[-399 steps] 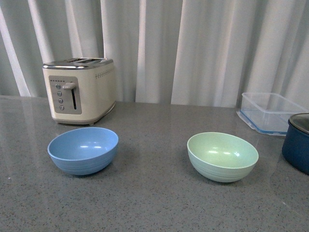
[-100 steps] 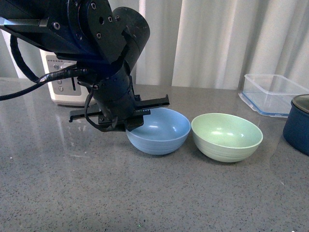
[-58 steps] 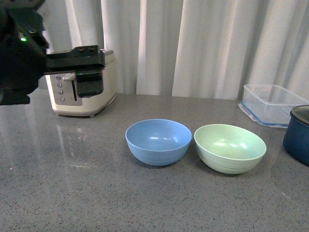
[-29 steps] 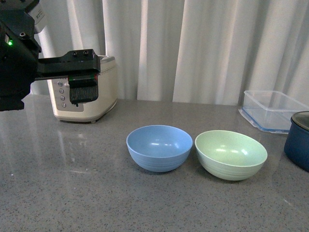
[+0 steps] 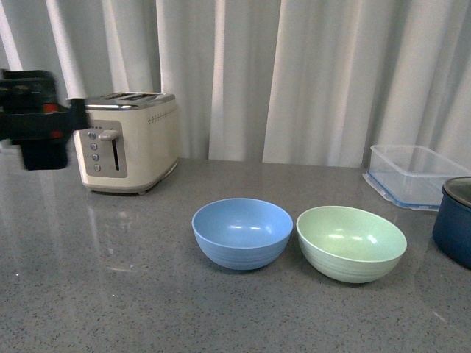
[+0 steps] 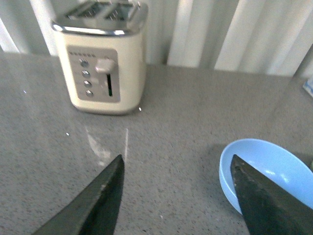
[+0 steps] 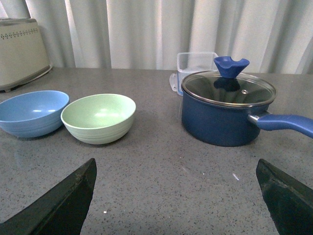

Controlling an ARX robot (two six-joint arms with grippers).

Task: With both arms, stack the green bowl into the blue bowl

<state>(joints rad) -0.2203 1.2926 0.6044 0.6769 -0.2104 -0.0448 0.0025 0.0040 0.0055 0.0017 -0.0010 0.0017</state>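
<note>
Front view sits body-mounted, level, looking across counter (image 5: pixel 110 294) to curtain (image 5: pixel 294 73); left wrist, higher, tilts down on toaster (image 6: pixel 100 56); right wrist, low, close by pot (image 7: pixel 222 115); all share blue bowl (image 5: pixel 241 232), toaster.

Open counter (image 5: pixel 132 301) frontward (pot (image 5: pixel 455 224) near green bowl (image 5: pixel 351 243))

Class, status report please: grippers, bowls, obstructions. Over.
Left gripper open, empty. Right gripper open, empty. Green bowl beside blue bowl, not stacked. Lidded blue pot stands apart from both.
</note>
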